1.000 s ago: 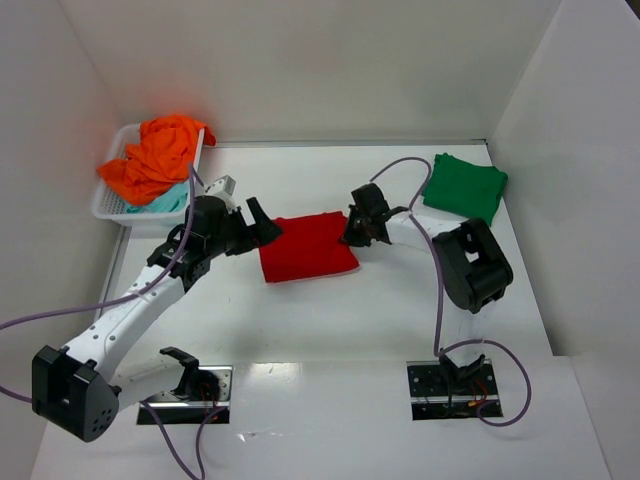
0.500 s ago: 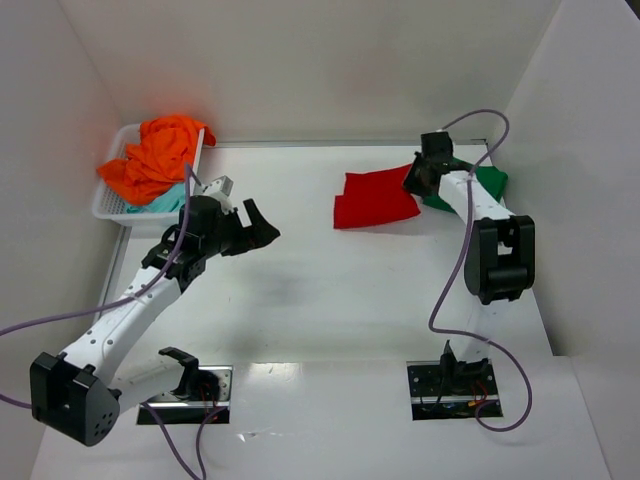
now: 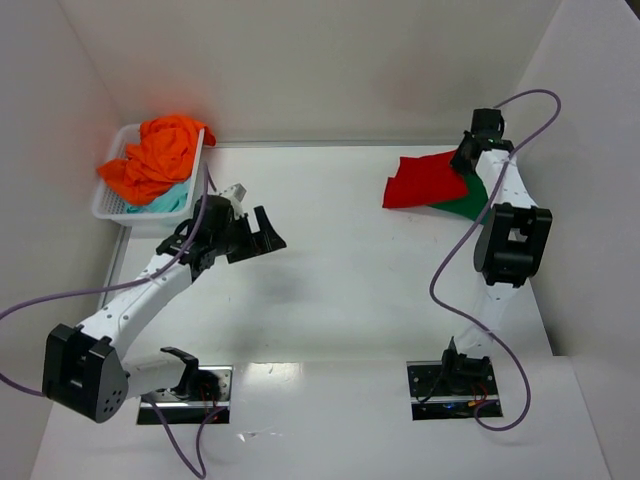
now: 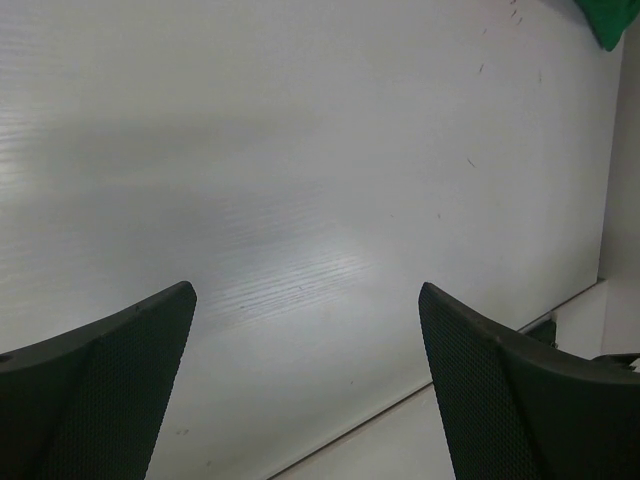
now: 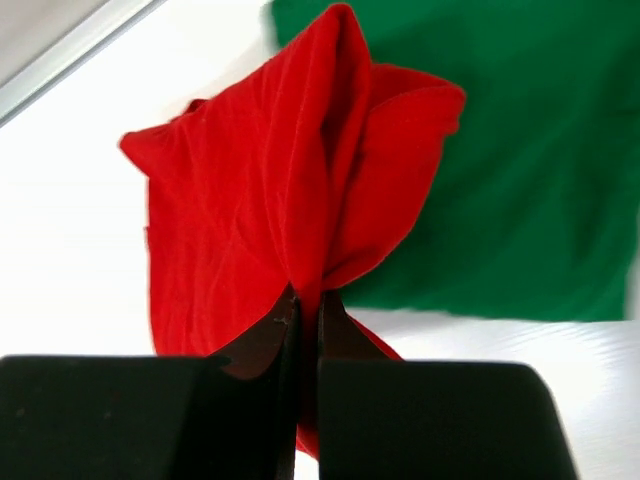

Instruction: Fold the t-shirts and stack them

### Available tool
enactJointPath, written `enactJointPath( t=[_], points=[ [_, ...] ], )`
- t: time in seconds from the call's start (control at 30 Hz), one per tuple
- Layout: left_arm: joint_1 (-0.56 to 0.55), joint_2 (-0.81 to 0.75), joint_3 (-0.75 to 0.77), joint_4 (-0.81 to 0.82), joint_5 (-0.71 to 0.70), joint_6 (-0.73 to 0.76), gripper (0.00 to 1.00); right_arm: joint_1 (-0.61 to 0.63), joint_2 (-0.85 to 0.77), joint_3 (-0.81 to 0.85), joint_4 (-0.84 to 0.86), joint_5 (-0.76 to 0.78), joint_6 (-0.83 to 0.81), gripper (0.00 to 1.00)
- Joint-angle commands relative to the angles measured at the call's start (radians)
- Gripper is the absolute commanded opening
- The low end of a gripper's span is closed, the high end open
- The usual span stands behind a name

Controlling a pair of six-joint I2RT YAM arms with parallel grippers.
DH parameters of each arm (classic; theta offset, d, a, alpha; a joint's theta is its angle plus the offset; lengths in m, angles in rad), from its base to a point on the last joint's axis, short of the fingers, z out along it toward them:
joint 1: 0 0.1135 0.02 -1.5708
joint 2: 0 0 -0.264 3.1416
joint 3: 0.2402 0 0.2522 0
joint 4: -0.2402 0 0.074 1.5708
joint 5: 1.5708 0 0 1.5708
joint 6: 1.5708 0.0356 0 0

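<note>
We count four cloth shirts: bright red shirt [image 3: 420,182], dark green shirt [image 3: 468,205], orange shirt [image 3: 160,155], teal shirt [image 3: 165,201]; right gripper [image 5: 308,328] pinches the red, left gripper [image 4: 305,295] gapes

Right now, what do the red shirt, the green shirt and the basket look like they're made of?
Red shirt: soft matte cloth, probably cotton; it bunches into folds where the right pincer pinches it. Green shirt: similar matte cloth, lying flat. Basket: white, seemingly rigid plastic, with latticed walls.

Left end effector [image 4: 307,295] agape, right end effector [image 5: 308,315] pinched.
</note>
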Motion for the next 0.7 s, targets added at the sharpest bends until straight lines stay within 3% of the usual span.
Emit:
enactJointPath(
  t=[0.0,0.3,0.67],
  points=[
    [0.005,0.034,0.048,-0.004,0.034,0.011,1.0,-0.026,0.023,0.115,-0.044,0.059,-0.066,0.0],
    [0.005,0.161,0.101,0.016,0.055,0.011,1.0,-0.102,0.102,0.296,-0.093,0.133,-0.075,0.0],
    [0.014,0.247,0.141,0.025,0.064,0.002,1.0,-0.159,0.103,0.279,-0.084,0.169,-0.066,0.0]
  ],
)
